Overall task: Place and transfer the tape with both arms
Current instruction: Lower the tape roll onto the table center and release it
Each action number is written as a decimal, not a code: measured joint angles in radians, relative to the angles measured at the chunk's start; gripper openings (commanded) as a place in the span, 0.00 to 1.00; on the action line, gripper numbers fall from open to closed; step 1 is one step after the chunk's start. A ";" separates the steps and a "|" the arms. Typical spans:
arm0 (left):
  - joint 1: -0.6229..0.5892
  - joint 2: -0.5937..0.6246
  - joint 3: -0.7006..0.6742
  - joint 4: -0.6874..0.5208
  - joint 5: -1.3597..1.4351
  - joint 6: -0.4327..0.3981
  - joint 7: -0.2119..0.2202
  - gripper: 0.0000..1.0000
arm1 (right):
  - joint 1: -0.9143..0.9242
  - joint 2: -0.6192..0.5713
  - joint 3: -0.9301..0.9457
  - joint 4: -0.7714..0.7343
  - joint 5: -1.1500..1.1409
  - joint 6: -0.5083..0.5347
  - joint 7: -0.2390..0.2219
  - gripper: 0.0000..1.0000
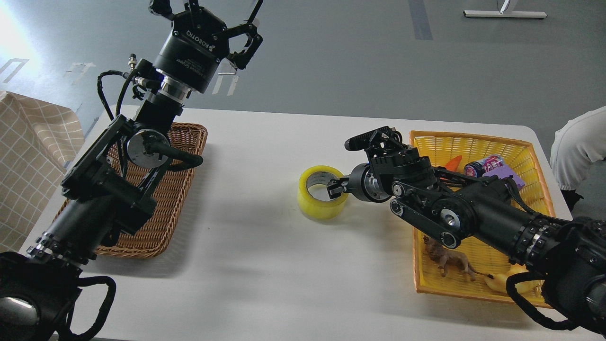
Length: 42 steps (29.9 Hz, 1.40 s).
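Observation:
The tape (322,204), a yellow roll with a grey-white core, lies flat on the white table (265,265) right of centre. My right gripper (334,187) reaches in from the right and is shut on the roll's right wall, one finger inside the core and one outside. My left gripper (210,19) is held high above the table's far left. It is open and empty, far from the tape.
A brown wicker basket (182,142) sits at the left under my left arm. A yellow basket (478,142) at the right holds a lion toy (452,261), a yellow croissant toy (502,283), a can (483,166) and other items. A person's white sleeve (580,147) shows at the right edge.

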 measured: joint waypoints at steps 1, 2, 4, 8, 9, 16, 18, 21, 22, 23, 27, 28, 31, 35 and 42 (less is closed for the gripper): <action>0.000 0.000 0.000 0.000 0.000 0.000 0.000 0.98 | 0.001 0.000 0.000 -0.001 0.001 0.000 0.000 0.17; 0.000 0.000 0.000 0.000 0.000 0.000 0.000 0.98 | 0.001 0.000 0.000 -0.001 0.001 0.000 0.000 0.17; 0.001 0.000 -0.001 0.000 0.000 0.000 0.000 0.98 | 0.001 0.000 0.000 -0.002 0.001 0.000 0.000 0.19; 0.001 -0.001 -0.001 0.000 0.000 0.000 0.000 0.98 | 0.001 0.000 0.001 -0.002 0.003 0.000 0.000 0.31; 0.001 -0.001 -0.001 0.000 0.000 0.000 0.000 0.98 | 0.001 0.000 0.003 -0.002 0.004 0.000 0.000 0.32; 0.003 -0.001 0.000 0.000 0.000 0.000 0.000 0.98 | 0.000 0.000 0.010 0.000 0.005 0.000 0.002 0.48; 0.004 -0.001 0.000 0.000 0.000 0.000 0.000 0.98 | 0.000 0.000 0.011 0.002 0.005 0.000 0.002 0.57; 0.004 -0.001 0.000 0.000 0.000 0.000 0.000 0.98 | -0.001 0.000 0.014 0.005 0.008 0.000 0.002 0.83; 0.004 -0.001 0.000 0.000 0.000 0.000 0.000 0.98 | -0.002 0.000 0.021 0.007 0.011 0.000 0.002 0.90; 0.004 -0.001 0.000 0.000 0.000 0.000 0.000 0.98 | -0.003 0.000 0.030 0.008 0.015 0.000 0.002 0.95; 0.004 -0.001 0.000 0.000 0.000 0.000 0.000 0.98 | -0.010 0.000 0.093 0.017 0.022 0.000 0.001 0.97; 0.004 -0.001 0.000 0.000 0.000 0.000 0.000 0.98 | -0.010 0.000 0.101 0.020 0.022 0.000 0.000 0.97; 0.004 -0.003 0.000 0.000 0.000 0.000 0.000 0.98 | -0.005 0.000 0.115 0.031 0.023 0.000 -0.003 0.97; 0.006 -0.004 0.000 0.000 0.001 0.000 0.000 0.98 | -0.001 0.000 0.140 0.052 0.024 0.000 -0.007 0.98; 0.007 -0.002 0.000 0.000 0.001 0.000 0.000 0.98 | -0.008 -0.057 0.326 0.197 0.028 0.000 -0.008 0.99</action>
